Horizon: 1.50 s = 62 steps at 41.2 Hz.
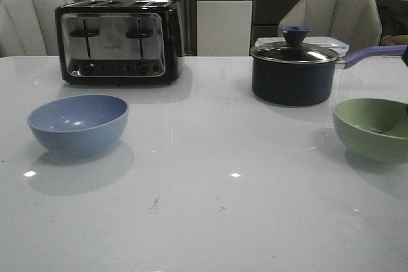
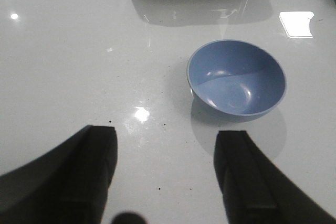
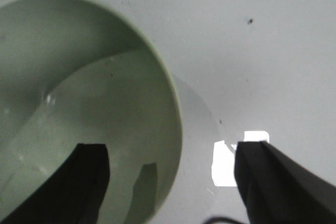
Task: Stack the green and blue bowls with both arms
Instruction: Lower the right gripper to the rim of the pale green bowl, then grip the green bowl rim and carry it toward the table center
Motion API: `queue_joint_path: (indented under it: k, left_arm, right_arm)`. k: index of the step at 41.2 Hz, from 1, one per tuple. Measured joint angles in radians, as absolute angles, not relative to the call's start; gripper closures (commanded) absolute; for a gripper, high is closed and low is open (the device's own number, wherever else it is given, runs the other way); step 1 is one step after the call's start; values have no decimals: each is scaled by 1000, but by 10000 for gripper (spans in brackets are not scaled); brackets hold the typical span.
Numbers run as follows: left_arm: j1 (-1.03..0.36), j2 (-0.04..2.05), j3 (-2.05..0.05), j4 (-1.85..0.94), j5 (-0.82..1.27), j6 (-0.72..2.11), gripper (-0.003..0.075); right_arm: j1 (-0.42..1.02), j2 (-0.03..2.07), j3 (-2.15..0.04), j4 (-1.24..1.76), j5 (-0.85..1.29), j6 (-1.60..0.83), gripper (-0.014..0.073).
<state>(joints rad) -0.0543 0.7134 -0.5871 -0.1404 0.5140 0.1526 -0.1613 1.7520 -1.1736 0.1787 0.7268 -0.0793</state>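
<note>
The dusty blue bowl sits upright and empty on the white table at the left. In the left wrist view it lies beyond my open left gripper, off toward one finger; nothing is between the fingers. The pale green bowl sits at the right edge of the table. In the right wrist view my right gripper is open and straddles the green bowl's rim: one finger is over the inside, the other outside above the table. Neither arm shows clearly in the front view.
A black and chrome toaster stands at the back left. A dark navy saucepan with a glass lid and purple handle stands at the back right, close behind the green bowl. Chairs stand beyond the table's far edge.
</note>
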Motion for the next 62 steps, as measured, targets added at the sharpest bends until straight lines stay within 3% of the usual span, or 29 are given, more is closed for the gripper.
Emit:
queue_joint_path:
  k: [9,19,28,43,52,62]
  left_arm:
    - [-54,713,-587,-140,514,153,285]
    - [-54,713,-587,-140,514,153,285]
    - [-54,713,-587,-140,514,153,285]
    - [-54,713,-587,-138,514,153,285]
    - [-54,713,-587,-138,514,153,285]
    - [-54,713,-587,-138,514,153,285]
  right_arm:
    - [-161,1894,-1282,184,728,-90,41]
    - [-161,1956,-1344,185,800,-128,333]
    - [-161,1954,-1360,193,853,-131,471]
    - [-126,1847,-1363,181,917,-147,497]
    - [51,1745,-1363,221,928,-165,497]
    - [274,1775,-1363,282,905,-169,497]
